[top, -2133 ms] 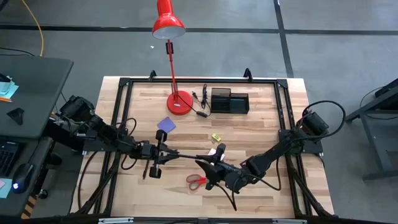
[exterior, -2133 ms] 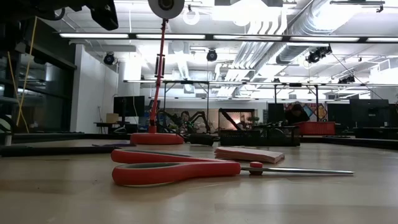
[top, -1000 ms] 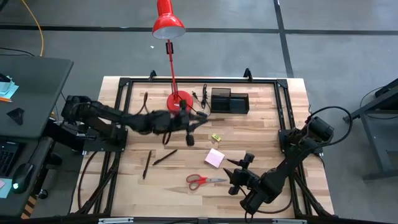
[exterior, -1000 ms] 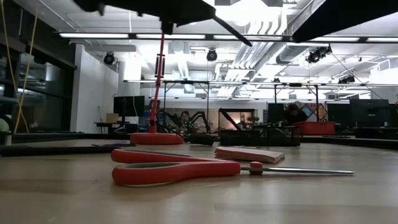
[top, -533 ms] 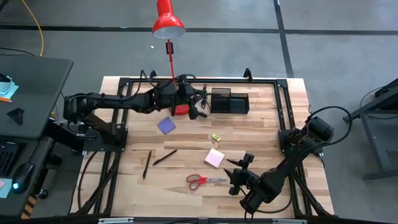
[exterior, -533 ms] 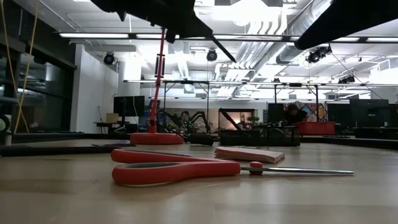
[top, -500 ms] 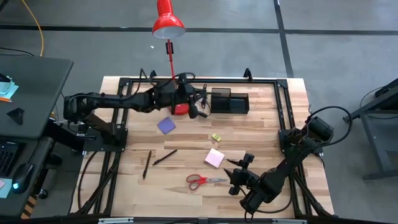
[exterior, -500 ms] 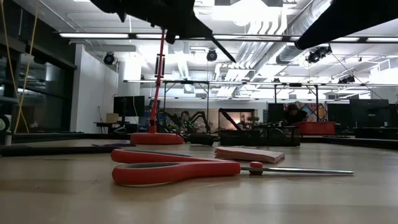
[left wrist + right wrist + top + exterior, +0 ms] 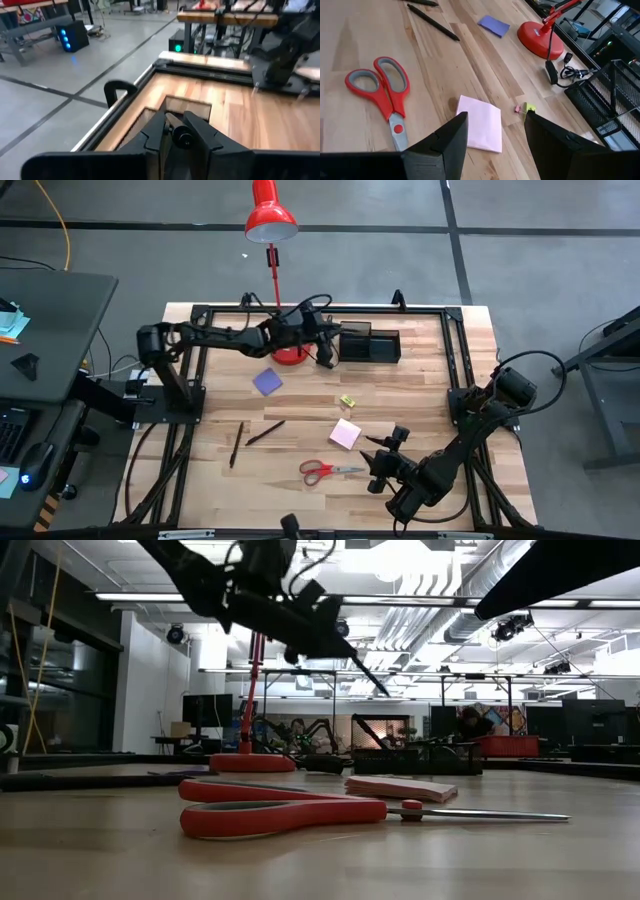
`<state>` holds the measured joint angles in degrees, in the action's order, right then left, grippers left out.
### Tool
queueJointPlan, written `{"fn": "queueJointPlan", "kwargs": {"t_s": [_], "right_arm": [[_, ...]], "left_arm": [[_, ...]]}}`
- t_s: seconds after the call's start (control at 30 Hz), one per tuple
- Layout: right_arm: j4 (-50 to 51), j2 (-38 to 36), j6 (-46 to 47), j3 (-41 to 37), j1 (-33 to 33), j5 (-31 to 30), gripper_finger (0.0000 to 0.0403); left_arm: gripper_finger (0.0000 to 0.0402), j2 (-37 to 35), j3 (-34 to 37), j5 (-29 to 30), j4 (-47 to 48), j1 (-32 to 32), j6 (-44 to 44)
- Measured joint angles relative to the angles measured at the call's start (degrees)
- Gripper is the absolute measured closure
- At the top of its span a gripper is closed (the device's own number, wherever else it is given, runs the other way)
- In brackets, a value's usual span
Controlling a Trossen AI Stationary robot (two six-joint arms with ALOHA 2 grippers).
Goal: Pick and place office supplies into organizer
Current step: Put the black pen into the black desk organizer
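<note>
High view: tabletop (image 9: 420,395), light wood in a black frame. Organizer (image 9: 369,343), black, at the far edge near the middle, just beside the red lamp's round base (image 9: 288,352). Left gripper (image 9: 325,350) reaches along the far edge and sits at the organizer's left end, jaws closed on a thin dark pen (image 9: 324,357). Purple-blue pad (image 9: 267,382) lies near the lamp base, toward the near side. Tiny yellow piece (image 9: 347,401) sits near the tabletop's middle; pink note pad (image 9: 346,433) lies nearer the front edge. Red-handled scissors (image 9: 326,470) lie close to the near edge. Two loose pens (image 9: 264,432) lie left of the middle. Right gripper (image 9: 378,470) waits over the near edge, just right of the scissors. Low view: scissors (image 9: 285,812) flat in front, pink pad (image 9: 400,787) behind them, left arm overhead with the pen (image 9: 365,671) slanting down. Left wrist view: jaws narrow, clamped on the pen's round end (image 9: 181,138). Right wrist view: jaws wide apart and holding nothing, over the pink pad (image 9: 482,122) and scissors (image 9: 387,95).
</note>
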<state>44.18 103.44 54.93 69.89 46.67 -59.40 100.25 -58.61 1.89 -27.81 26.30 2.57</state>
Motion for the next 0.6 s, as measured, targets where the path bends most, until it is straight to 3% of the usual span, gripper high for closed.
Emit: {"fn": "queueJointPlan", "kwargs": {"t_s": [0.27, 0.6], "right_arm": [[0.0, 0.9, 1.7, 0.0, 0.0, 1.3, 0.0215], [-2.4, 1.1, 3.4, -3.3, 0.0, 1.6, 0.0215]], "left_arm": [[0.0353, 7.3, -12.2, 1.9, 12.7, 0.0, 1.9], [0.0351, 9.7, -28.3, 3.8, 34.4, 2.0, 4.7]]}}
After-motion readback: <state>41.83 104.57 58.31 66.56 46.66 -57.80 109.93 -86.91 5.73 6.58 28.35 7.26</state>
